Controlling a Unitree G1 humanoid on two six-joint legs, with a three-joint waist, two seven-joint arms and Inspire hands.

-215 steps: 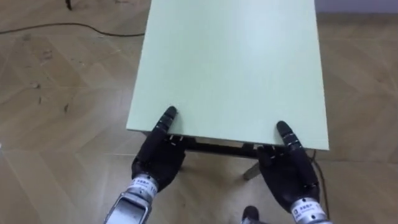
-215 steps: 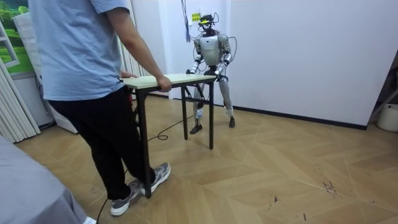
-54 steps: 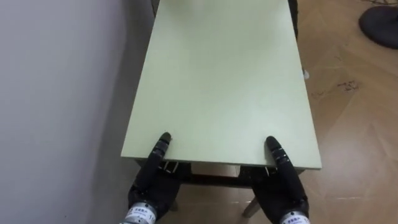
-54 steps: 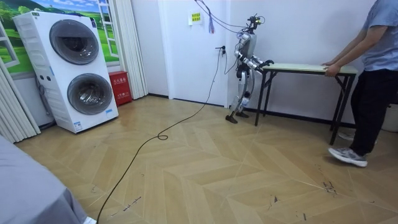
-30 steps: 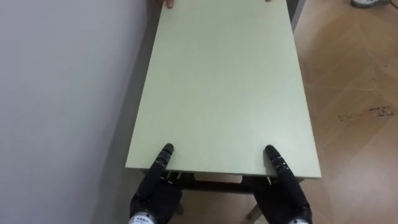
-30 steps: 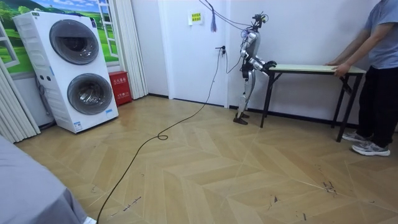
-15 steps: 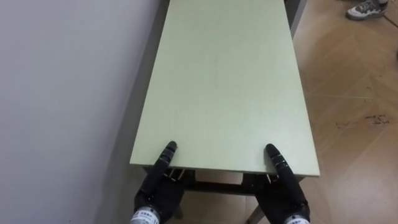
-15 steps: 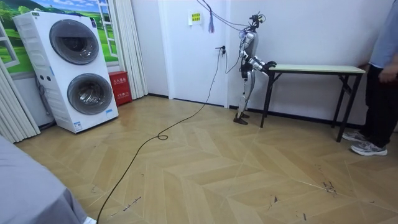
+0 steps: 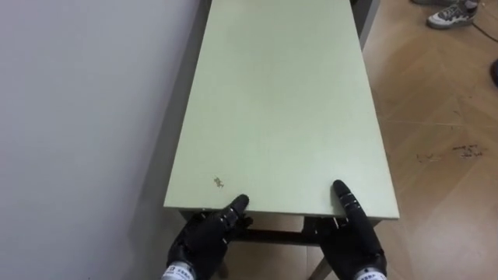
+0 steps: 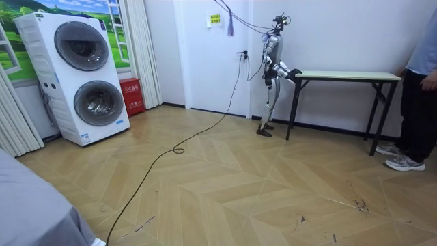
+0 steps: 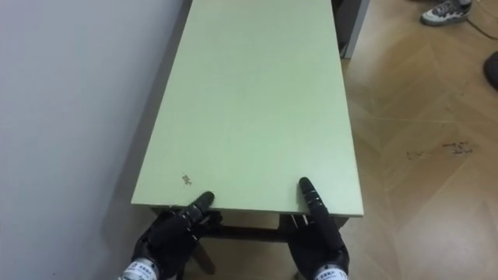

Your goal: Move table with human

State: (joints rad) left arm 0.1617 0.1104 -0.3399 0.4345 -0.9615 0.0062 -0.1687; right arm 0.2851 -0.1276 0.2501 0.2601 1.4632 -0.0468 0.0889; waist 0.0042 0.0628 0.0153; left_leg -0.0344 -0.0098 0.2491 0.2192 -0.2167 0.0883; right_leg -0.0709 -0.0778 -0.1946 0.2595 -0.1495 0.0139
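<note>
Pale green rectangular table (image 9: 280, 101) stands alongside the white wall (image 9: 78, 117). Left hand (image 9: 204, 239): fingers (image 9: 236, 206) relaxed, tips at the table's near edge. Right hand (image 9: 354, 237): thumb lies on top; its grip underneath cannot be told.

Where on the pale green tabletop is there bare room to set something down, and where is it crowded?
Nearly the whole pale green rectangular tabletop is bare, from the white wall side to the edge over the wooden floor. The near edge is crowded: the left robot hand, the right robot hand and a small dark speck by the near left corner.
</note>
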